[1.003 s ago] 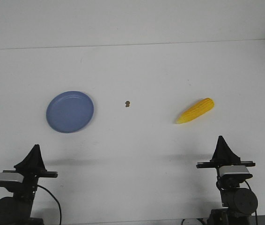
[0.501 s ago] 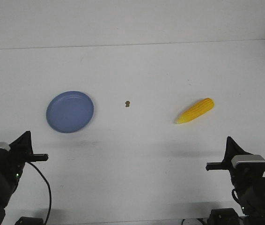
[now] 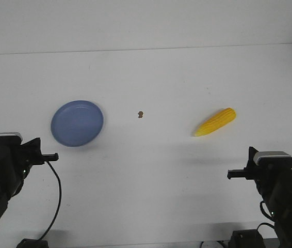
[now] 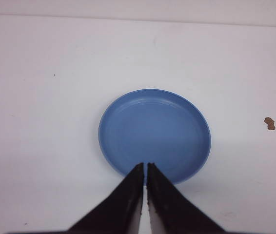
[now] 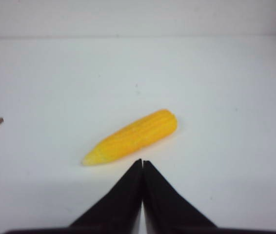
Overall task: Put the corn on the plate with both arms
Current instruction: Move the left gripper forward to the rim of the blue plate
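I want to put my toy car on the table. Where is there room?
Lots of room. The far half of the table is bare. So is the near middle, between the two grippers. The plate is on the left, the corn on the right, and a brown speck lies between them.

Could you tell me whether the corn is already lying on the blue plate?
No, the corn lies on the bare table, well apart from the plate.

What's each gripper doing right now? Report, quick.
Left gripper: shut, holding nothing, aimed at the plate.
Right gripper: shut, holding nothing, aimed at the corn.
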Available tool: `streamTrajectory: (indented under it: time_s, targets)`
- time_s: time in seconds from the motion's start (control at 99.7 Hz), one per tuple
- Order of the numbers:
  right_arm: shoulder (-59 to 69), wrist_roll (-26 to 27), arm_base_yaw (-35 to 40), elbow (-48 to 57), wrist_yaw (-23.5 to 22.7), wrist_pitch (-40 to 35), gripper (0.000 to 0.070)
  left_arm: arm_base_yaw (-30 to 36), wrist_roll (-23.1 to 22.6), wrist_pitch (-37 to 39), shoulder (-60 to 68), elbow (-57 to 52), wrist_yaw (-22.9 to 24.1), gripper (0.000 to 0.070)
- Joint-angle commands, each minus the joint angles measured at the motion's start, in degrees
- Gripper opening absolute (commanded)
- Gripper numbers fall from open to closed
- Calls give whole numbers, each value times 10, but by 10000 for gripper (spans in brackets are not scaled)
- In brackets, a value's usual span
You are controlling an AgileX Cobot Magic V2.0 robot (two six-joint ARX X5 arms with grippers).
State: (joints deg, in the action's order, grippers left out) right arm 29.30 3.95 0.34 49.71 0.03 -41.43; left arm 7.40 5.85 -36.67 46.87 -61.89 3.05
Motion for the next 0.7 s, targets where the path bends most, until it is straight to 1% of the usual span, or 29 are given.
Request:
streamTrajectory:
  time_s: [0.0,0.201,0.251,0.291,0.321,0.351,0.411,0.451,0.471,0.552,0.632,0.692]
  targets:
    - [0,7,0,11,-1,13,0,1,-7,5,2,-11,0,15]
    - [-1,8,0,11,-1,10,1,1,-7,8,-1,-11,0,16]
    - [-1,8,0,11,-1,9,33,1,-7,7,-1,-11,0,20]
    - [-1,8,0,11,-1,9,104,1,-6,7,-1,-11,0,44]
    - [-1,8,0,11,-1,7,176,1,-5,7,-1,-11,0,90]
    - [-1,8,0,11,-1,6,260,1,-3,7,-1,-11,0,158]
    - [-1,8,0,11,-1,6,424,1,-2,7,-1,-11,0,315]
    - [-1,8,0,11,-1,6,482,1,-2,7,-1,-11,0,382]
    - [-1,8,0,11,-1,7,496,1,-2,7,-1,-11,0,398]
    - [-1,8,0,11,-1,7,503,1,-2,5,-1,-11,0,416]
    - [-1,8,0,11,-1,7,503,1,-1,2,-1,-11,0,417]
    - [-1,8,0,11,-1,7,503,1,12,5,1,-11,0,417]
